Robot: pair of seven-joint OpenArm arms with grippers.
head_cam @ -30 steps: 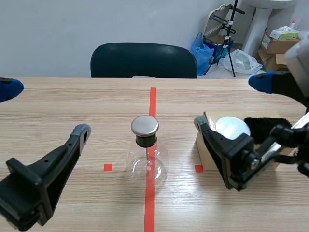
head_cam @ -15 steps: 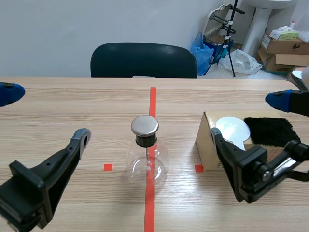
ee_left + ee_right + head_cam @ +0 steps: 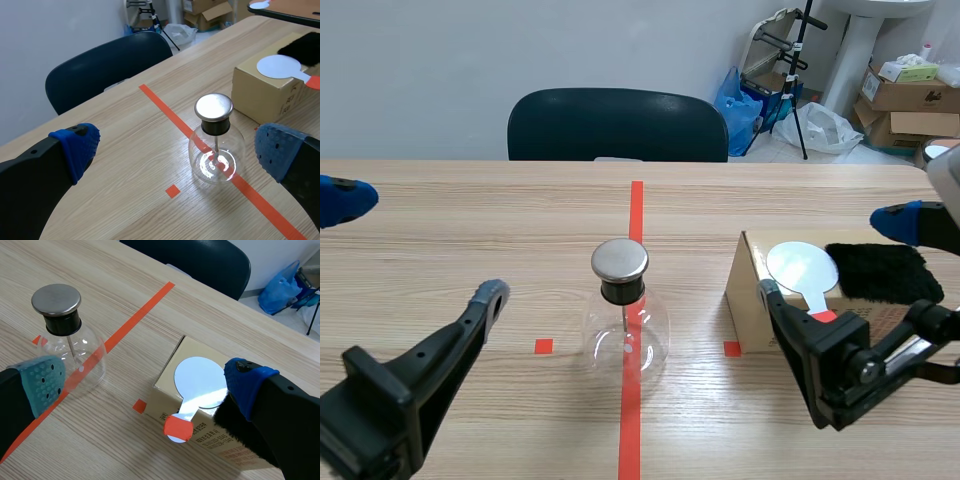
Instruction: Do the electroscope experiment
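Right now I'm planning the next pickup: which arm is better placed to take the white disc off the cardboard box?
Right. The right end effector, open, hangs by the box, the disc just ahead of it. The left end effector, also open, has the flask between it and the box.

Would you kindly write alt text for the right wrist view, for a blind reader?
A round clear glass flask with a black neck and metal cap stands on the wooden table beside a brown cardboard box bearing a silvery disc paddle and a black furry pad; the right end effector is open.
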